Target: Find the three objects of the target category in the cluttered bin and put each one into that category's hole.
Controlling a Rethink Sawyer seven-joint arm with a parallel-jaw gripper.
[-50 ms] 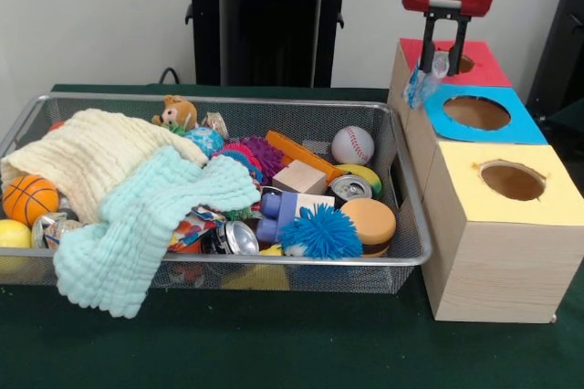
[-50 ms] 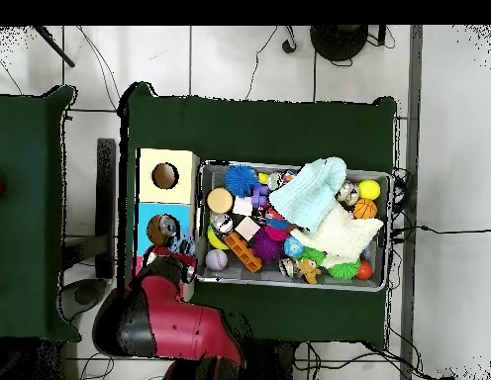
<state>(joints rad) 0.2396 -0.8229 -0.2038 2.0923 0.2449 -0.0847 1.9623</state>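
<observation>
The landmark here is the wooden box (image 1: 497, 225) with three holes, which stands just beside the wire bin (image 1: 401, 257) on the green table (image 1: 274, 343).

Nearest to the camera is the yellow hole (image 1: 512, 180), empty as far as one can see. In the bin beside it lie a fuzzy blue ball (image 1: 321, 232), a crushed can (image 1: 230, 238) and a pale green cloth (image 1: 146, 225) that hangs over the front rim; a second can (image 1: 350, 188) and a baseball (image 1: 352, 145) lie further back, and a cream cloth (image 1: 100, 156) covers much of the side of the bin far from the box (it may hide more objects).

Behind the yellow hole comes the blue hole (image 1: 476, 112), and last the red hole (image 1: 464, 64).

The gripper (image 1: 442, 68) hangs over the far part of the box, and its fingers (image 1: 427, 53) are closed on a crumpled clear bottle with a blue label, which looks like thin plastic. The bottle hangs downward from the fingers, with its long axis clearly slanted, at the edge of the box that faces the bin. In the front view it lies between the red and blue holes, a little to the bin side of both; the overhead view puts the gripper near the blue hole.

The coming move probably depends on this: the hole lies away from the bin, so the gripper must shift toward the centre of the box before release, otherwise the light bottle may fall on the rim or outside.
</observation>
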